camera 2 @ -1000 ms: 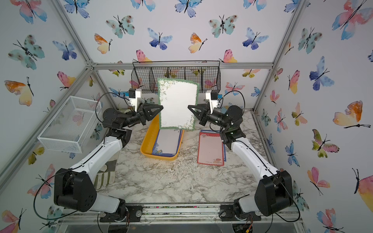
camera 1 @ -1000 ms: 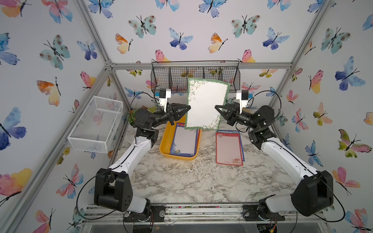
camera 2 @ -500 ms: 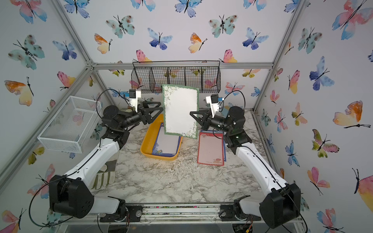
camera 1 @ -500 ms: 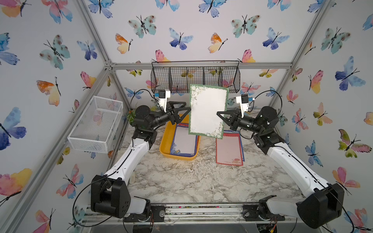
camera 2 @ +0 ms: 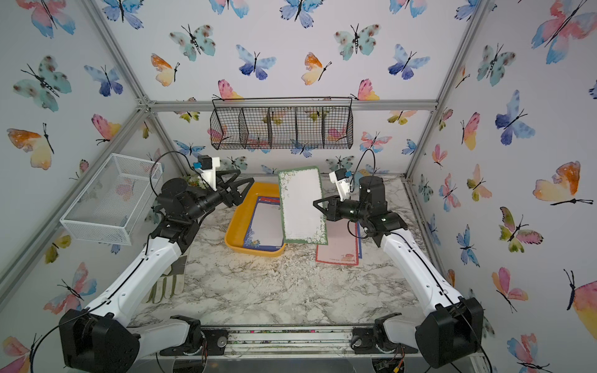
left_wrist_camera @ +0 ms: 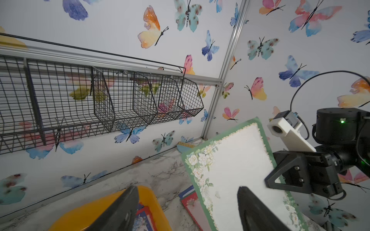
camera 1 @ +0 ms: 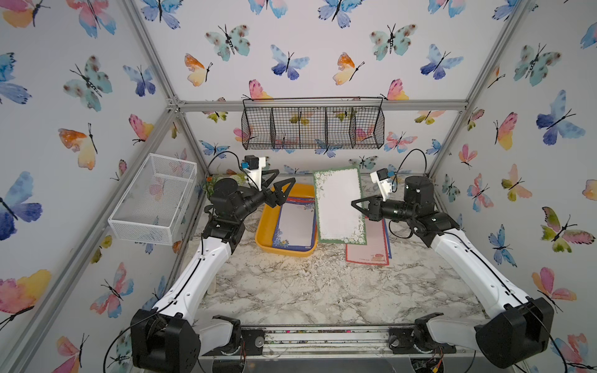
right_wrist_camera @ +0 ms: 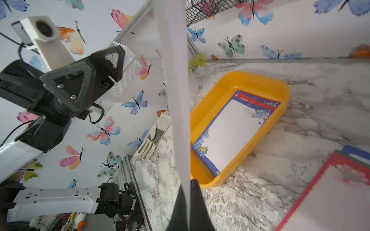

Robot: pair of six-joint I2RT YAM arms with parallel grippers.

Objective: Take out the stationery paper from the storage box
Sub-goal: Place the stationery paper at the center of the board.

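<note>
My right claw [camera 1: 355, 204] is clamped on the right edge of one green-bordered sheet [camera 1: 339, 203]. The sheet hangs near upright, clear of the table [camera 1: 307, 290], at 12 o'clock between box and pile.

My left claw [camera 1: 286, 174] stands wide apart and grips nothing. It is over the box's 11 o'clock corner, apart from the raised sheet.

One yellow box [camera 1: 263, 226] sits at 11 o'clock. I count two sheets showing in it: a blue floral sheet [camera 1: 295, 226] on top and a red-edged sheet [right_wrist_camera: 258, 102] peeking out beneath.

One pile [camera 1: 368, 248] lies flat at 1 o'clock. Two layers show from above, a red sheet [camera 2: 337, 248] over a blue sheet [camera 1: 388, 239].

One glove [camera 2: 168, 284] lies at 8 o'clock.

There are two baskets on the walls, a white basket [camera 1: 155, 197] at 9 o'clock and a black basket [camera 1: 313, 124] at 12.
</note>
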